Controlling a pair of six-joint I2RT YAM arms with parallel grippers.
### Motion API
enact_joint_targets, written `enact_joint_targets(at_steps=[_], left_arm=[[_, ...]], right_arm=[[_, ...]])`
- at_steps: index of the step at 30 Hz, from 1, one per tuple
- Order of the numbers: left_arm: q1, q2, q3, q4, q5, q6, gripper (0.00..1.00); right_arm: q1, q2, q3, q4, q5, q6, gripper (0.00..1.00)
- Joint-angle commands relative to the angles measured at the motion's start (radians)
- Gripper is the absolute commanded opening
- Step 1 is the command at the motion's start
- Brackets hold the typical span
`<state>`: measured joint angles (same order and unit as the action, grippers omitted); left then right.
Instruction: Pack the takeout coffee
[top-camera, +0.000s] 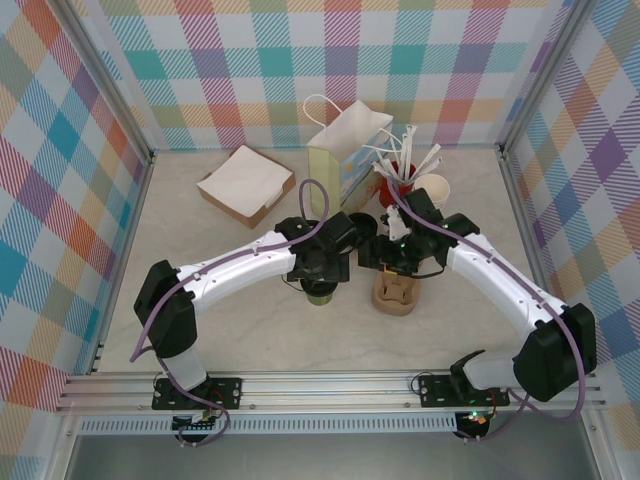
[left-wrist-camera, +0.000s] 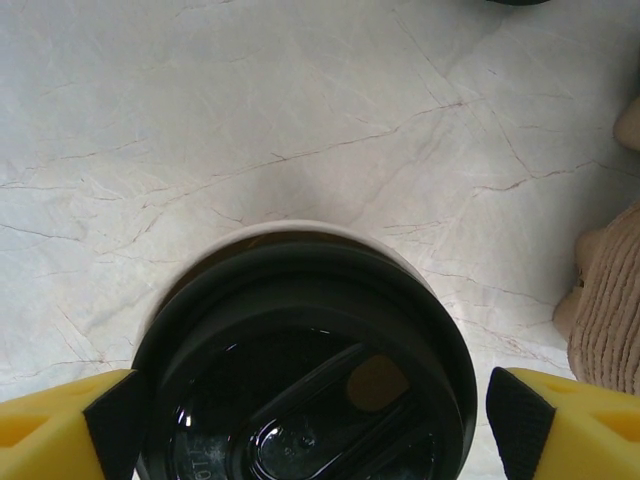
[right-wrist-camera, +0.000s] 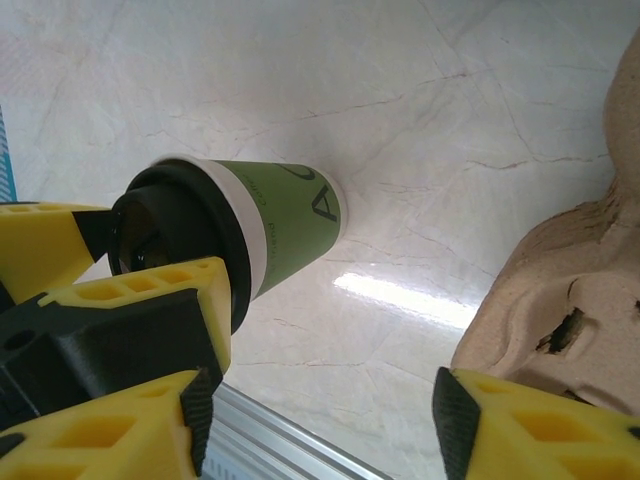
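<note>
Grasp step: left gripper (left-wrist-camera: 305, 425) straddles the cup (left-wrist-camera: 300, 370) at lower centre, jaws spread, not yet pinching. Right gripper (right-wrist-camera: 320, 410) hangs spread and empty by the carrier (right-wrist-camera: 560, 290). Next: squeeze, lift.

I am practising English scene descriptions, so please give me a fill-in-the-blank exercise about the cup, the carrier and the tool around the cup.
The left tool straddles the cup, whose lid is ___.
The cup's outer wall is ___.
In the top view, the carrier lies to the cup's ___.
Missing words: black; green; right.
</note>
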<state>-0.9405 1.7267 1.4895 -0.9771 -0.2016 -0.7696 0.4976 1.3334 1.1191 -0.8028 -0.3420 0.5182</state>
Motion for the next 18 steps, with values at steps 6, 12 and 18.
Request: enact_joint_targets(at_steps=[6, 12, 18], left_arm=[[0.006, -0.041, -0.009, -0.006, -0.011, -0.017, 0.85], [0.014, -0.047, -0.02, 0.005, -0.01, -0.023, 0.79], [0.017, -0.052, -0.027, 0.002, -0.017, -0.028, 0.8]], right_arm=[[-0.005, 0.036, -0.04, 0.069, -0.096, 0.041, 0.45], [-0.005, 0.046, -0.065, 0.101, -0.121, 0.061, 0.38], [-0.005, 0.055, -0.082, 0.118, -0.139, 0.071, 0.36]])
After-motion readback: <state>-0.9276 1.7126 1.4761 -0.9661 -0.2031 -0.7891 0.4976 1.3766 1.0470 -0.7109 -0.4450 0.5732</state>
